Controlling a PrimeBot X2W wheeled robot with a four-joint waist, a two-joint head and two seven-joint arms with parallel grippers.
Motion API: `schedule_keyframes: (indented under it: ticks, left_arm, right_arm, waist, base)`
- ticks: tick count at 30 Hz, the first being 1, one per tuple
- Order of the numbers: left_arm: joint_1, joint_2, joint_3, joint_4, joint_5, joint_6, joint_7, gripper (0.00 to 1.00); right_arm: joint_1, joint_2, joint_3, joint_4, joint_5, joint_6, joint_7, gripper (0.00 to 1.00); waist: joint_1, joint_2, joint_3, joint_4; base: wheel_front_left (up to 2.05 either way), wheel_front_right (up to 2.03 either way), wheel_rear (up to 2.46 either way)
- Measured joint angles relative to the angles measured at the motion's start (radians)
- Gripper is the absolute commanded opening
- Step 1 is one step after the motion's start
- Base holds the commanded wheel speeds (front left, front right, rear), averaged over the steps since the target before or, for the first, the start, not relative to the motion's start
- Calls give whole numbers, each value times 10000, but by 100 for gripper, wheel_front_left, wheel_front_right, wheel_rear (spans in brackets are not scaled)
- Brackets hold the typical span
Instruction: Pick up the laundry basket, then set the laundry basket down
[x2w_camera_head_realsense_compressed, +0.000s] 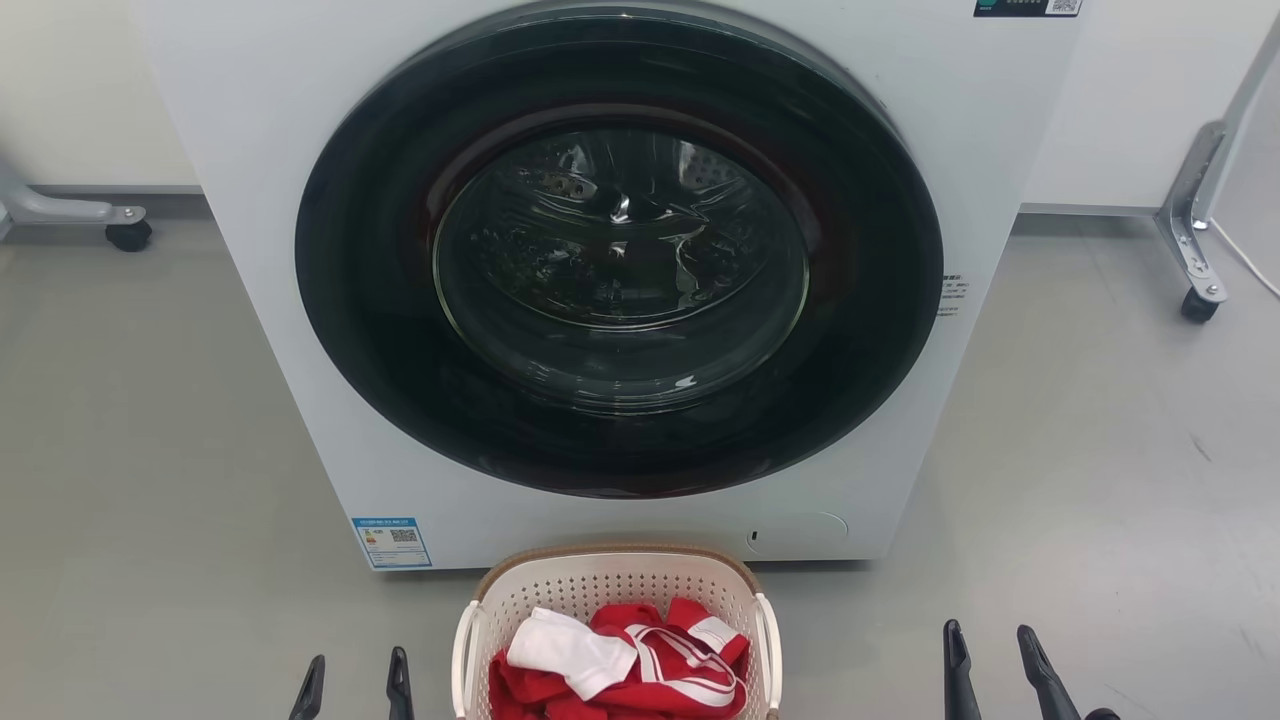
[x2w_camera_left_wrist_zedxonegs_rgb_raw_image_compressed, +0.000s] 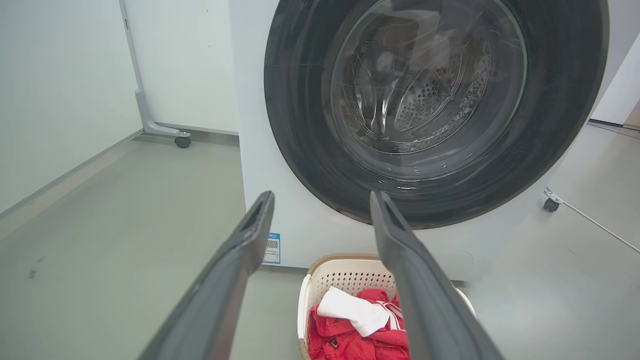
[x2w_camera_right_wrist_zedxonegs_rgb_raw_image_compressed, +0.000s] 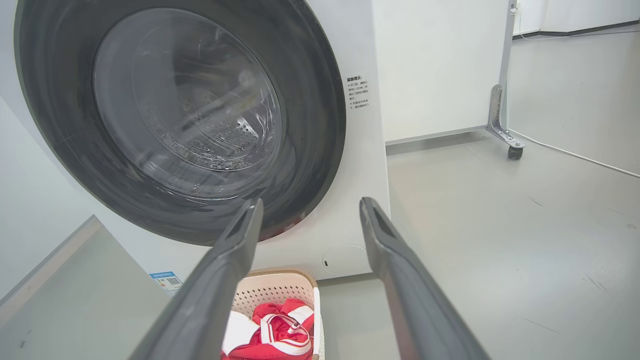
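Note:
The laundry basket (x2w_camera_head_realsense_compressed: 610, 585) is cream-white and perforated with a brown woven rim; it stands on the floor just in front of the washing machine, at the bottom centre of the head view. Red and white clothes (x2w_camera_head_realsense_compressed: 625, 660) lie in it. My left gripper (x2w_camera_head_realsense_compressed: 353, 672) is open, low to the left of the basket and apart from it. My right gripper (x2w_camera_head_realsense_compressed: 990, 642) is open further off to the basket's right. The left wrist view has the basket (x2w_camera_left_wrist_zedxonegs_rgb_raw_image_compressed: 345, 272) below the open gripper (x2w_camera_left_wrist_zedxonegs_rgb_raw_image_compressed: 322, 197); the right wrist view has the basket (x2w_camera_right_wrist_zedxonegs_rgb_raw_image_compressed: 280, 292) beneath its open gripper (x2w_camera_right_wrist_zedxonegs_rgb_raw_image_compressed: 310, 205).
A white front-loading washing machine (x2w_camera_head_realsense_compressed: 300, 330) with a dark round door (x2w_camera_head_realsense_compressed: 620, 250), shut, stands close behind the basket. Wheeled partition feet sit on the grey floor at the far left (x2w_camera_head_realsense_compressed: 128, 234) and far right (x2w_camera_head_realsense_compressed: 1198, 300). A white cable (x2w_camera_head_realsense_compressed: 1245, 262) runs on the floor at the right.

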Motion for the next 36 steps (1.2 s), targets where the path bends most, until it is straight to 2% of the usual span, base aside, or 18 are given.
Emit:
schedule_keyframes:
  ticks: [25,26,36]
  left_arm:
    - [243,-232,290,-692,844,0,0,100]
    - [244,-236,293,-700,844,0,0,0]
    - [244,-301,324,-50,512,-105,119,0]
  right_arm:
    - [299,159,-324,-520,-477,0,0,100]
    - [299,159,-328,-523,-485,0,0,0]
    - [374,174,-385,128,-150,90,117,0]
  waist:
    - [0,1,57,-55]
    - [0,1,61,-56]
    - [0,1,85,-75]
  base:
    - [0,0,0]
    - [0,0,0]
    - [0,0,0]
